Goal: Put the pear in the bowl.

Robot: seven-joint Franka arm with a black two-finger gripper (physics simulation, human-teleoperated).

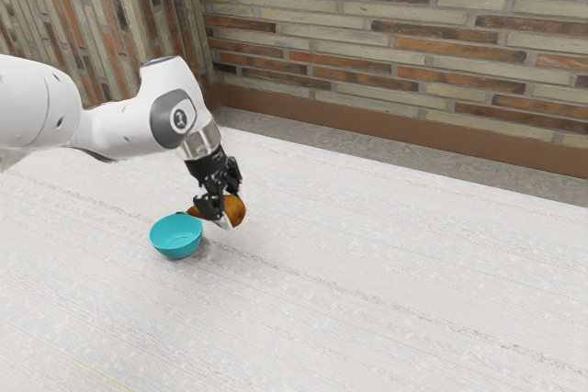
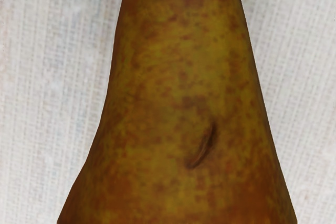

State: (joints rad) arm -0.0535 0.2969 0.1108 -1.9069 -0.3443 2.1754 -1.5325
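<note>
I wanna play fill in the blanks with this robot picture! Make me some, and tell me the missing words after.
1. Bowls on the table: ____.
2. The pear is ____ the bowl, not inside it.
3. The arm is mostly colored ____.
4. The wall is made of ____.

Missing words: one; outside; white; bricks.

The black jaws [image 1: 226, 212] are at the pear [image 1: 238, 212], near the turquoise bowl [image 1: 175, 239] on the white counter [image 1: 367, 309]; behind stands a brick wall [image 1: 413, 52].
</note>
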